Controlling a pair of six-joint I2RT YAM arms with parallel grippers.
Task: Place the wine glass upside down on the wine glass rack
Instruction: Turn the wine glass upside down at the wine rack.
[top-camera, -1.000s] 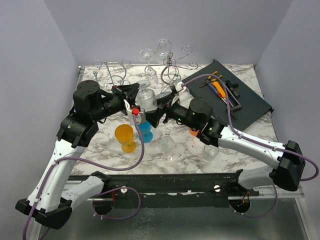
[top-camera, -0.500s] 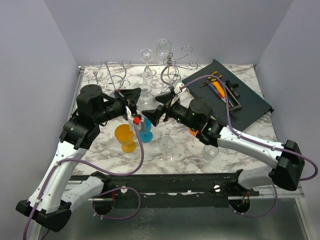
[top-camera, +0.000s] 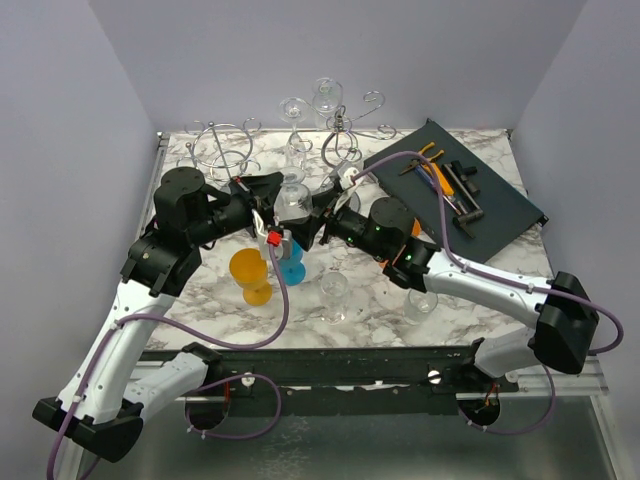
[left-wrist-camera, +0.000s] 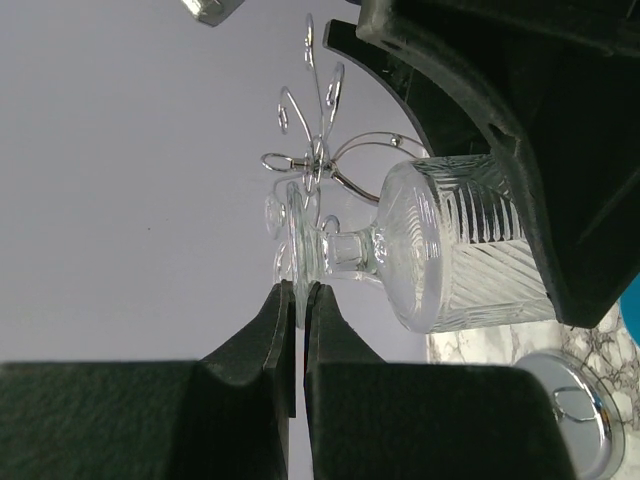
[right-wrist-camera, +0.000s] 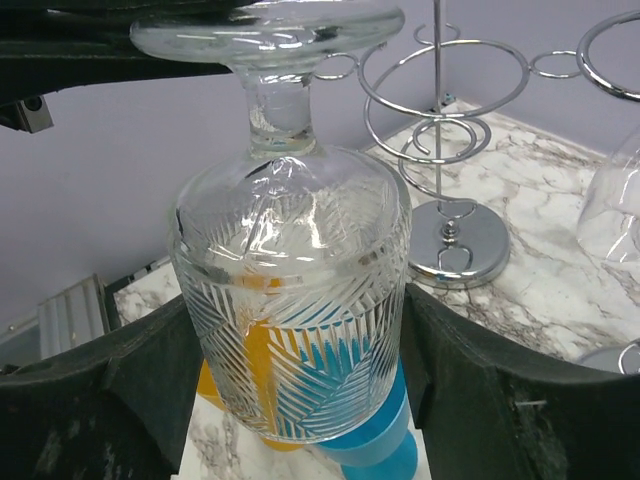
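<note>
Counting now. Two arms, so two grippers: left gripper (top-camera: 272, 210), right gripper (top-camera: 312, 216).

Two wire racks: left rack (top-camera: 222, 150) at eleven o'clock, centre rack (top-camera: 345, 140) at twelve.

Clear glasses: middle glass (top-camera: 291, 200), back-left glass (top-camera: 295, 108) and back-right glass (top-camera: 327, 95) at twelve, front-left glass (top-camera: 333, 293) and front-right glass (top-camera: 421, 303) at six. That's five for sure. Whether there are more among the wires, I can't tell.

Three coloured goblets: yellow goblet (top-camera: 249, 275), blue goblet (top-camera: 292, 268), orange goblet (top-camera: 386, 266).

One dark tray (top-camera: 502, 207) at two o'clock. The tools on it are too small to count.
</note>
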